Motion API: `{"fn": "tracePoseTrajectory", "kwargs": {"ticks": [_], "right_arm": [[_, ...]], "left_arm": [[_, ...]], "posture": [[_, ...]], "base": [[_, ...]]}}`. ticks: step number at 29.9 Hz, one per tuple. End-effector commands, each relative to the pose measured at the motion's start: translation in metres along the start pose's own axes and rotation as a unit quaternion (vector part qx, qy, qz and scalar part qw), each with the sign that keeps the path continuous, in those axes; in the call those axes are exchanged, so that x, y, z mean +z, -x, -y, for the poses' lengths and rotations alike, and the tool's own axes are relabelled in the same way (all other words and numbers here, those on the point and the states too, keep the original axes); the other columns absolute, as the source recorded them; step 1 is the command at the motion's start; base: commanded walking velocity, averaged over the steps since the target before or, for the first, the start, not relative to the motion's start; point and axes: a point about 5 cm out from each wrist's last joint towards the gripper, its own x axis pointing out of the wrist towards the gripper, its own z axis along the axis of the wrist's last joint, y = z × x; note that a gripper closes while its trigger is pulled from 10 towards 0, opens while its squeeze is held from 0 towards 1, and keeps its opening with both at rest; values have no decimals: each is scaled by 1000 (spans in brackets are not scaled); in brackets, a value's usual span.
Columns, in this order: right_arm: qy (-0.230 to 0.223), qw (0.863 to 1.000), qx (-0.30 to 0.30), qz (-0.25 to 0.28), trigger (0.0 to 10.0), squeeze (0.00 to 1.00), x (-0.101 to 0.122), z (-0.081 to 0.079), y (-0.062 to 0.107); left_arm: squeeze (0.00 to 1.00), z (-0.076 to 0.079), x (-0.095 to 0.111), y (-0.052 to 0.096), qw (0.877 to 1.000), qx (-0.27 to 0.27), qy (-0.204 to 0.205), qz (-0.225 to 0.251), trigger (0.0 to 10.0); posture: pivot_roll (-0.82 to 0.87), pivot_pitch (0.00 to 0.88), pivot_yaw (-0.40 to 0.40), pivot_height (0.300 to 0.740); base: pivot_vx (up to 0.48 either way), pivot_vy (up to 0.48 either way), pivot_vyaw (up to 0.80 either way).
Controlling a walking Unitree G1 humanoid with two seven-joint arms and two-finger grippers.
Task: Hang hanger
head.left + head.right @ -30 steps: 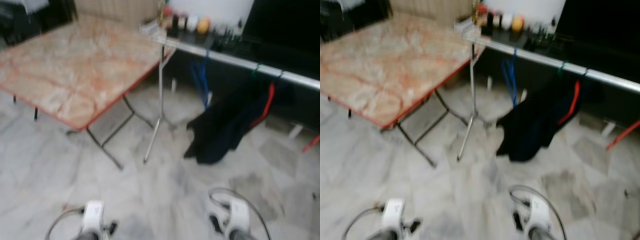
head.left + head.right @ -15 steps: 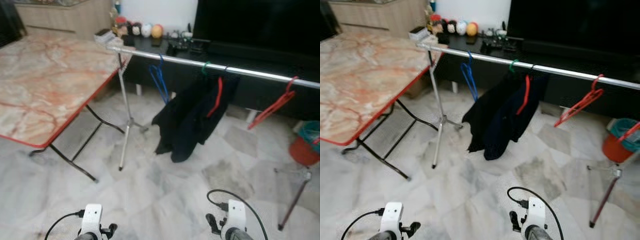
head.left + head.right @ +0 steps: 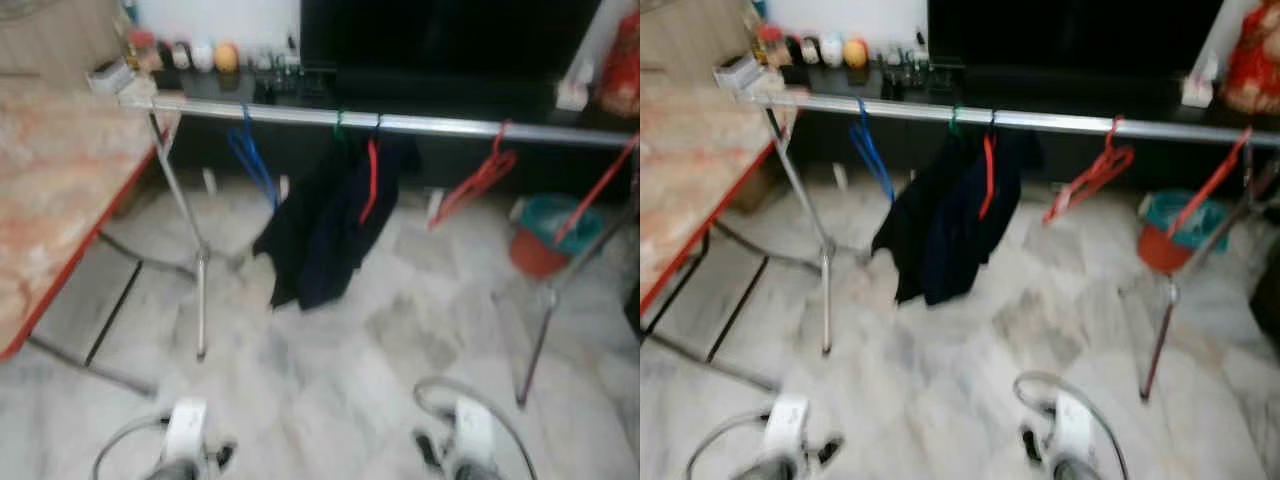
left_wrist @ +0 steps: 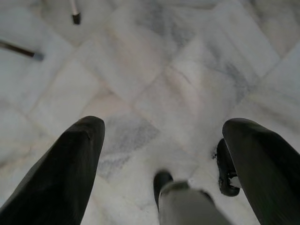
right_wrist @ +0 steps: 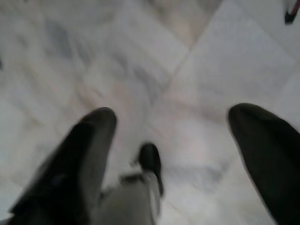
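Both grippers (image 4: 164,140) (image 5: 171,136) gape empty — bucket (image 3: 540,235) blurred.

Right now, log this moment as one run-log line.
left gripper: open, empty, raised | right gripper: open, empty, raised | rail: blue hanger, black garment, red hangers

Rail (image 3: 420,124) runs 9-to-3 across far scene. Table (image 3: 50,190) at 10 o'clock, near rail's left stand (image 3: 190,270). Garment (image 3: 320,225) hangs from rail at 12; hanger (image 3: 250,160) just left of it, another hanger (image 3: 480,180) at 1. Bucket (image 3: 540,235) on floor (image 3: 330,400) at 2, behind right stand (image 3: 540,330). Shelf (image 3: 270,85) behind rail.
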Motion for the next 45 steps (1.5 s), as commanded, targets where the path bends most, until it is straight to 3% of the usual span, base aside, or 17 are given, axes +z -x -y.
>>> {"fn": "tracePoseTrajectory", "kwargs": {"ticks": [1, 45], "right_arm": [[-4, 1000, 4, -3, 10000, 0, -3, -5, 0], [-9, 1000, 3, -2, 10000, 0, -3, -7, -1]], "left_arm": [[0, -6, -8, 3, 1000, 8, 3, -15, 10000], [0, -10, -14, 5, 1000, 13, 18, -20, 10000]], "posture": [[2, 0, -2, 740], [6, 0, 6, 740]], "base": [[0, 0, -688], [0, 0, -688]]}}
